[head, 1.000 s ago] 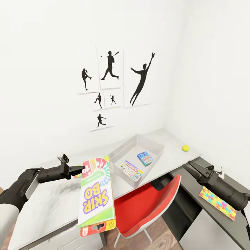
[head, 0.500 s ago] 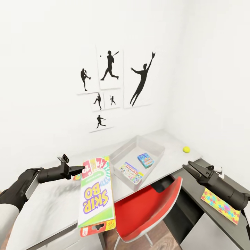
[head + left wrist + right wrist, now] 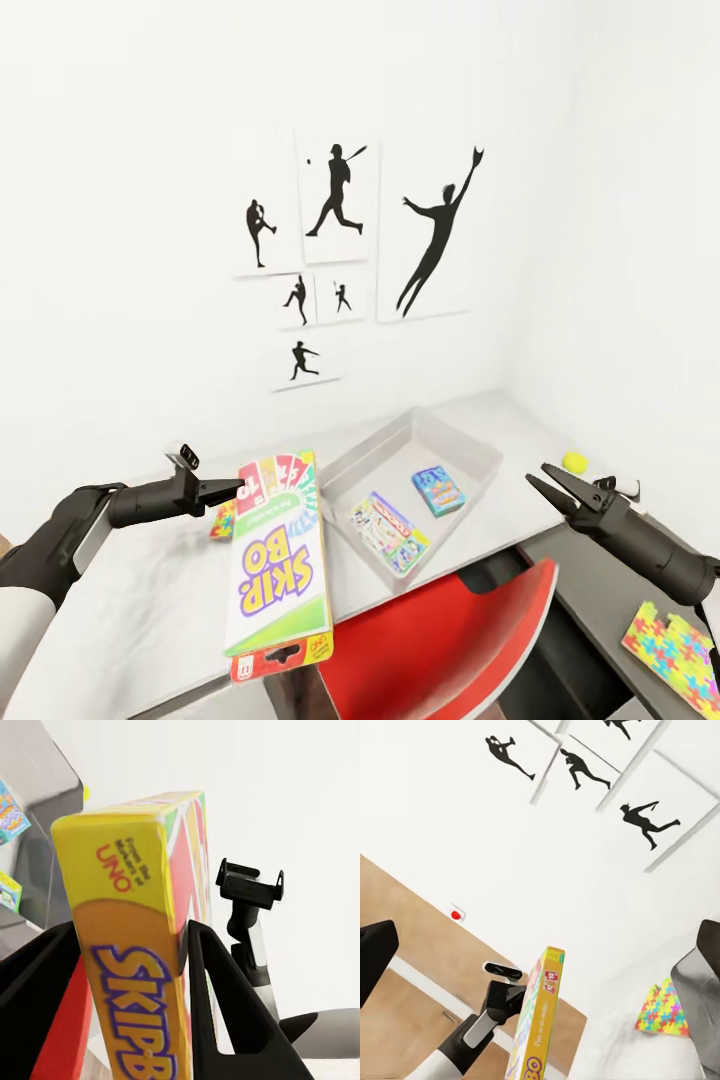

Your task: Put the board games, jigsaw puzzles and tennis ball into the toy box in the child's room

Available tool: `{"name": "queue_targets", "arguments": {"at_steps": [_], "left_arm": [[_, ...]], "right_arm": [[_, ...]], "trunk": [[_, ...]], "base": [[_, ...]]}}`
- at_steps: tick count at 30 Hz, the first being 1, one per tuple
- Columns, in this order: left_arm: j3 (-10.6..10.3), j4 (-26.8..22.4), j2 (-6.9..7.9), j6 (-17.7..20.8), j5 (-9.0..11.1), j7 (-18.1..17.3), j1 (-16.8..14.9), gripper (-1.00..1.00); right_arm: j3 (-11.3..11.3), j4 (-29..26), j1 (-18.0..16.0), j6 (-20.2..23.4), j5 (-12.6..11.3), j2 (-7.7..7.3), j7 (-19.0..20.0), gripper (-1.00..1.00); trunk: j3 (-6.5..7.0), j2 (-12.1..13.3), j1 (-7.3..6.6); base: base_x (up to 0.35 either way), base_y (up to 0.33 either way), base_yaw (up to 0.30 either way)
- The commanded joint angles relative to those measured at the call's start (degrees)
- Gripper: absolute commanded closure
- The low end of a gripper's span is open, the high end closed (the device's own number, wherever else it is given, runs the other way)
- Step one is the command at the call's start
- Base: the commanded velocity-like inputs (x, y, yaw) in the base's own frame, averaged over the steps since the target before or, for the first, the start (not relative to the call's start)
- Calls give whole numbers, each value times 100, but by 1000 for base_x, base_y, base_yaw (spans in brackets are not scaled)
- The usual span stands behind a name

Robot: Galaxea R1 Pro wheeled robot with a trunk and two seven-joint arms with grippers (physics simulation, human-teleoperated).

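My left gripper [image 3: 228,490] is shut on the upper edge of the Skip-Bo board game [image 3: 278,560], which hangs upright over the table [image 3: 150,590] left of the toy box [image 3: 462,432]. In the left wrist view the Skip-Bo box [image 3: 131,945] sits between the black fingers [image 3: 225,1020]. Two board games lie in the toy box: the Monopoly one [image 3: 390,522] and a small blue one [image 3: 438,491]. One jigsaw puzzle [image 3: 223,520] peeks out behind the Skip-Bo box; another [image 3: 680,648] lies at the lower right. The tennis ball [image 3: 574,461] rests just beyond my open, empty right gripper [image 3: 540,478].
A red chair [image 3: 450,650] is pushed in under the table edge in front of the toy box. The lower-right jigsaw lies on a dark grey surface [image 3: 600,600]. Black sports prints [image 3: 340,200] hang on the white wall. A red wall button [image 3: 455,915] shows in the right wrist view.
The whole head view has shifted: the table, toy box and prints now sit further right and larger, so the camera moved. Both arms keep their pose, Skip-Bo still held.
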Motion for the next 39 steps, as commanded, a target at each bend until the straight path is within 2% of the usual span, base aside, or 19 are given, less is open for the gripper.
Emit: {"name": "queue_targets", "arguments": {"at_steps": [1, 13, 22, 30, 39], "left_arm": [[-14, 2, 3, 59, 12, -30, -8, 100], [-15, 2, 3, 59, 12, -30, -8, 100], [-15, 2, 3, 59, 12, -30, -8, 100], [-15, 2, 3, 59, 12, -30, -8, 100], [-16, 2, 3, 35, 12, -30, -8, 100]], "right_arm": [[-6, 0, -4, 22, 9, -1, 22, -100], [-14, 8, -4, 27, 6, -1, 30, -100], [-20, 9, -4, 20, 9, -1, 38, -100], [-18, 9, -4, 19, 4, -1, 36, -100], [-17, 6, -4, 19, 7, -1, 42, -100]], "trunk": [[-10, -12, 6], [15, -12, 6], [17, -12, 6], [22, -12, 6], [23, -12, 6]], "base": [[212, -222, 273], [148, -175, 258], [8, -144, 51], [0, -84, 169], [0, -119, 22]]}}
